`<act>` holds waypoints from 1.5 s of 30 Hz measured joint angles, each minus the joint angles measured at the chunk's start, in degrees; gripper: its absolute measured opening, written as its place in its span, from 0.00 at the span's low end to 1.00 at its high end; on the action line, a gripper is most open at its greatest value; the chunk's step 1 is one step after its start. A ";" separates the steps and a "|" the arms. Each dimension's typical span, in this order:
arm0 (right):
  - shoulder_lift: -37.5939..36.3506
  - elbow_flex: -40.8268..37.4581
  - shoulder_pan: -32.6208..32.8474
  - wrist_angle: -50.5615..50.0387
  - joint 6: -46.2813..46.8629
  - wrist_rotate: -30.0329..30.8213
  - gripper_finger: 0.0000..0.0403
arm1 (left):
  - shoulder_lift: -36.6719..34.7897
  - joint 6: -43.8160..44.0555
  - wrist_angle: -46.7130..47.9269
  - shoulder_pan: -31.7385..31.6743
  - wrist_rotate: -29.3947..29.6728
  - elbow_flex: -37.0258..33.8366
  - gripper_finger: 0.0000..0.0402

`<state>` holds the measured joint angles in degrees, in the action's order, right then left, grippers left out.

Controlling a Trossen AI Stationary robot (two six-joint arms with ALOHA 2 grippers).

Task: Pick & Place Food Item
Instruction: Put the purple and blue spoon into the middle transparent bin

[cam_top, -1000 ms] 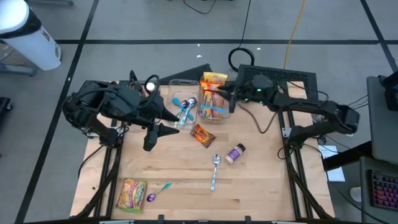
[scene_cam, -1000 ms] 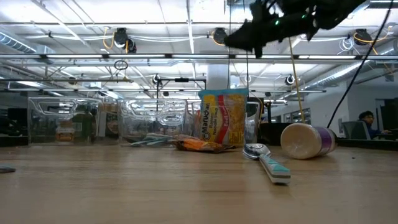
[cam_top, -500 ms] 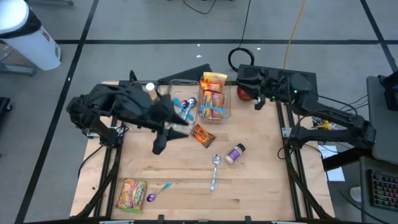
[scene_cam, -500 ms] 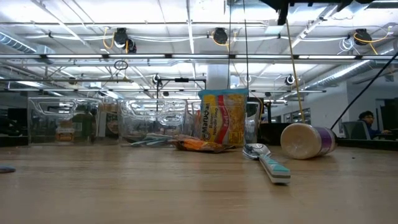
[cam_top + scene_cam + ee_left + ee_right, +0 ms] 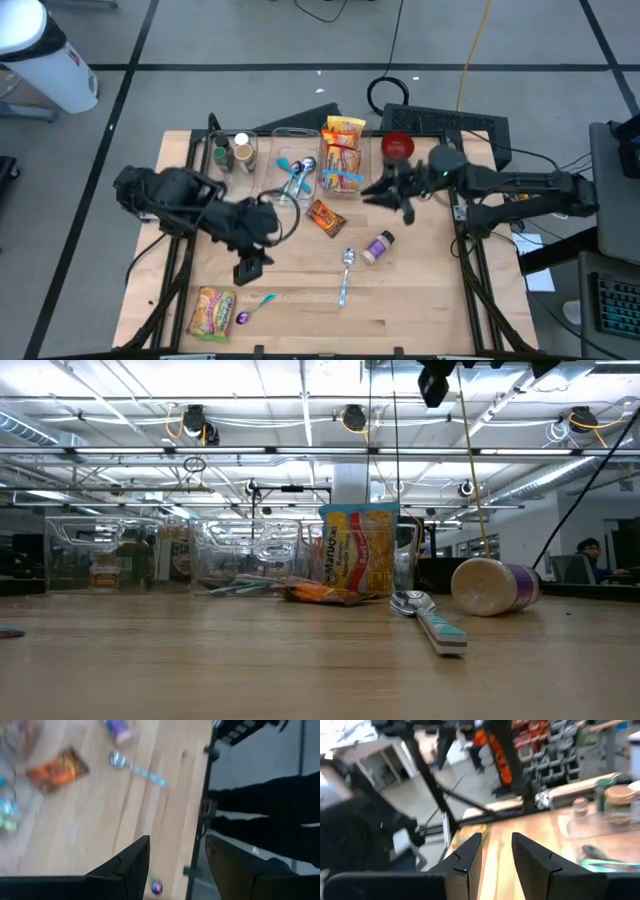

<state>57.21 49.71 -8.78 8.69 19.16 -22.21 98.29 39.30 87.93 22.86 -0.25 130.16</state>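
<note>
High view shows our left end effector and right end effector both parted and empty; orange snack packet at 12 o'clock awaits picking.

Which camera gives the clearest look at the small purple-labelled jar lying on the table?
The low view: the jar lies on its side, its tan lid end and purple label plain. The high view shows it small, beside the metal spoon. The left wrist view catches only a blurred purple shape. The right wrist view does not show it.
</note>
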 joint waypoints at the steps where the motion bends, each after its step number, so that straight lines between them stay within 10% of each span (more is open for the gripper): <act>1: 1.06 0.00 1.56 0.02 -0.68 0.99 0.25 | -0.06 1.69 0.23 0.75 0.05 -1.24 0.50; 12: 12.98 0.00 12.46 7.13 -2.15 5.02 0.25 | 0.11 14.56 -1.86 7.15 0.35 -19.21 0.50; 23: 15.36 0.04 13.58 0.66 -1.28 2.49 0.25 | 0.12 15.81 -25.32 7.48 -2.78 -39.65 0.50; 45: 15.25 0.04 16.03 -16.28 -3.63 4.30 0.25 | 0.05 32.55 -39.64 10.29 -9.30 -59.58 0.50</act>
<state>72.47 49.76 7.25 -7.60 15.53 -17.91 98.35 71.85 48.29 33.15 -9.55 70.59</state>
